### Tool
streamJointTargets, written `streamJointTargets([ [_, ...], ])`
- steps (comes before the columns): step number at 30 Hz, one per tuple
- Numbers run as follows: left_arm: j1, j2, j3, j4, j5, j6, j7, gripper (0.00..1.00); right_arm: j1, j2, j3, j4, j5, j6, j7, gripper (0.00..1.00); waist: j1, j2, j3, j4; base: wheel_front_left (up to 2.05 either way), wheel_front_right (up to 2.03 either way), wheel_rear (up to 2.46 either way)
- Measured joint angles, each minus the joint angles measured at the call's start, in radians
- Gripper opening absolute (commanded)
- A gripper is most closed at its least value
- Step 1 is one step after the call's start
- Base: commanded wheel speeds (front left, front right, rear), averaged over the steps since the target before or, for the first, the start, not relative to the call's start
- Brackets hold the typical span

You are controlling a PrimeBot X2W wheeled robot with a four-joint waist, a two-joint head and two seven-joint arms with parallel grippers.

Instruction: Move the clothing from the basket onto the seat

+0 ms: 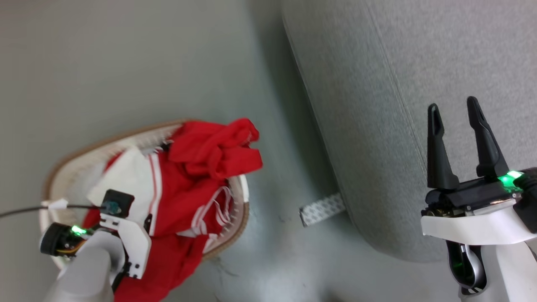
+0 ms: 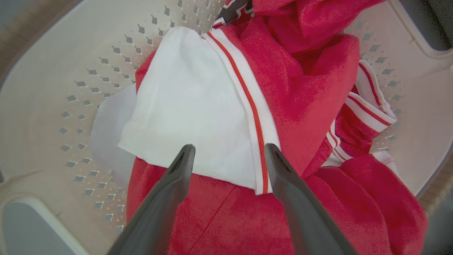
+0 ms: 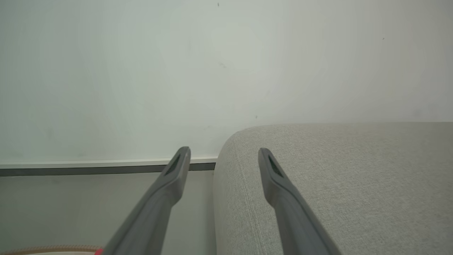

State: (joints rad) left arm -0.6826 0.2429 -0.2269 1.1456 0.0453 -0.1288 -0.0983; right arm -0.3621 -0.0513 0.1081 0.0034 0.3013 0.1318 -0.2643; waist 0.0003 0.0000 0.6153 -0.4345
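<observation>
Fingers, two pairs, gaping, gripping nothing: my left gripper hanging over one red clothing heap in one basket; my right gripper hovering above one seat.

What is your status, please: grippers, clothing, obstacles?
Left gripper open, above red clothing in basket. Right gripper open, empty, at sofa edge. Small patterned strip on floor by sofa, likely no obstacle.

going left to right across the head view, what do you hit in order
basket → clothing → small pale patterned strip → seat → right gripper, in front of the seat
</observation>
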Motion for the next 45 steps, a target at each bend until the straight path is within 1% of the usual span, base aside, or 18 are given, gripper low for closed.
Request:
streamJointTargets([
  [6, -0.074, 0.029, -0.091, 0.074, -0.015, 0.000, 0.042, 1.00, -0.017, 0.000, 0.020, -0.015, 0.042, 0.000, 0.000, 1.00, -0.0001, 0.0000, 0.101, -0.045, 0.00, 0.00, 0.00],
  [11, -0.118, 0.043, -0.170, 0.107, -0.049, 0.000, 0.116, 1.00, -0.026, 0.000, 0.032, -0.019, 0.066, 0.000, 0.000, 1.00, -0.0001, 0.0000, 0.166, -0.079, 0.00, 0.00, 0.00],
  [13, -0.133, 0.043, -0.200, 0.114, -0.059, 0.000, 0.156, 1.00, -0.026, 0.000, 0.033, -0.019, 0.070, 0.000, 0.000, 1.00, -0.0002, 0.0000, 0.184, -0.087, 0.00, 0.00, 0.00],
  [18, -0.156, 0.042, -0.260, 0.121, -0.099, 0.000, 0.199, 1.00, -0.027, 0.000, 0.040, -0.020, 0.074, 0.000, 0.000, 1.00, -0.0002, 0.0000, 0.199, -0.092, 0.00, 0.00, 0.00],
  [19, -0.157, 0.042, -0.269, 0.122, -0.111, 0.000, 0.201, 0.92, -0.027, 0.000, 0.041, -0.019, 0.076, 0.000, 0.000, 1.00, -0.0002, 0.0000, 0.198, -0.092, 0.00, 0.00, 0.00],
  [20, -0.158, 0.042, -0.276, 0.123, -0.120, 0.000, 0.201, 0.56, -0.027, 0.000, 0.043, -0.018, 0.076, 0.000, 0.000, 1.00, -0.0002, 0.0000, 0.195, -0.093, 0.00, 0.00, 0.00],
  [21, -0.158, 0.042, -0.281, 0.125, -0.130, 0.000, 0.197, 0.31, -0.028, 0.001, 0.044, -0.016, 0.076, 0.000, 0.000, 1.00, -0.0002, 0.0000, 0.192, -0.093, 0.00, 0.00, 0.00],
  [22, -0.158, 0.042, -0.287, 0.126, -0.138, 0.000, 0.193, 0.08, -0.029, 0.001, 0.045, -0.014, 0.076, 0.000, 0.000, 1.00, -0.0002, 0.0000, 0.188, -0.094, 0.00, 0.00, 0.00],
  [23, -0.157, 0.043, -0.293, 0.127, -0.146, 0.000, 0.186, 0.00, -0.032, 0.000, 0.046, -0.011, 0.076, 0.000, 0.000, 1.00, -0.0002, 0.0000, 0.183, -0.095, 0.00, 0.00, 0.00],
  [27, -0.146, 0.036, -0.309, 0.127, -0.191, 0.000, 0.146, 0.00, -0.040, 0.001, 0.038, -0.002, 0.065, 0.000, 0.000, 1.00, -0.0002, 0.0000, 0.150, -0.092, 0.00, 0.00, 0.00],
  [32, -0.116, -0.006, -0.327, 0.126, -0.247, 0.000, 0.098, 0.00, -0.038, 0.001, 0.026, 0.011, 0.031, 0.000, 0.000, 1.00, -0.0002, 0.0000, 0.080, -0.069, 0.00, 0.00, 0.00],
  [39, -0.053, -0.074, -0.360, 0.108, -0.332, 0.000, 0.017, 0.00, -0.004, 0.002, 0.010, 0.037, -0.035, 0.000, 0.000, 1.00, -0.0003, 0.0000, -0.057, -0.015, 0.00, 0.00, 0.00],
  [45, 0.008, -0.110, -0.400, 0.077, -0.422, 0.000, -0.048, 0.00, 0.037, 0.002, 0.002, 0.062, -0.076, 0.000, 0.000, 1.00, -0.0004, 0.0000, -0.183, 0.036, 0.00, 0.00, 0.00],
])
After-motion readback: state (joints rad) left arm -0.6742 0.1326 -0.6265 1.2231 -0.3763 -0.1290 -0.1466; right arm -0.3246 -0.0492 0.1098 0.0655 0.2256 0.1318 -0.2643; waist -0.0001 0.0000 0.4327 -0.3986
